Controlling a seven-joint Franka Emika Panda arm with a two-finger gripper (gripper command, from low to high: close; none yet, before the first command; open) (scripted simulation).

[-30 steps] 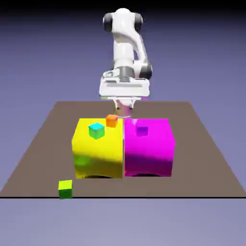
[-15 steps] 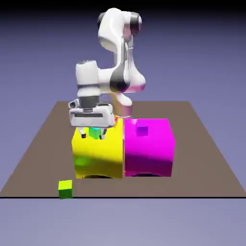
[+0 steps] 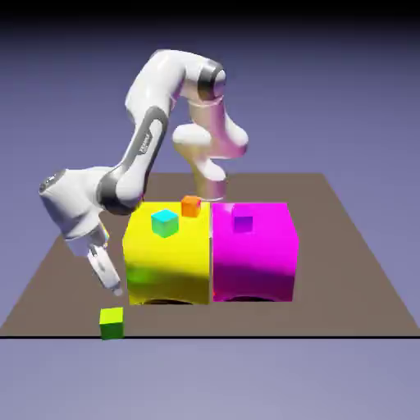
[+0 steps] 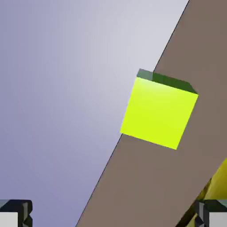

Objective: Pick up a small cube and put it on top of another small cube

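The small lime-green cube (image 3: 111,321) sits on the table near its front edge, at the exterior view's left. In the hand view the lime cube (image 4: 158,111) lies ahead, right at the table's edge. The other small cube, cyan (image 3: 165,222), rests on top of the big yellow block (image 3: 168,258). My gripper (image 3: 115,287) hangs low beside the yellow block's left side, just above the lime cube and not touching it. The gripper (image 4: 113,215) is open, its fingertips (image 4: 15,213) far apart with nothing between them.
A big magenta block (image 3: 254,250) stands against the yellow one on its right, with a tiny purple cube (image 3: 242,219) on top. A tiny orange cube (image 3: 191,206) sits at the yellow block's back edge. The table's front edge (image 3: 246,335) runs just in front of the lime cube.
The arm swung from behind the blocks, over the yellow block, to the exterior view's left and down. The gripper now hangs above the lime cube. No cube has moved.
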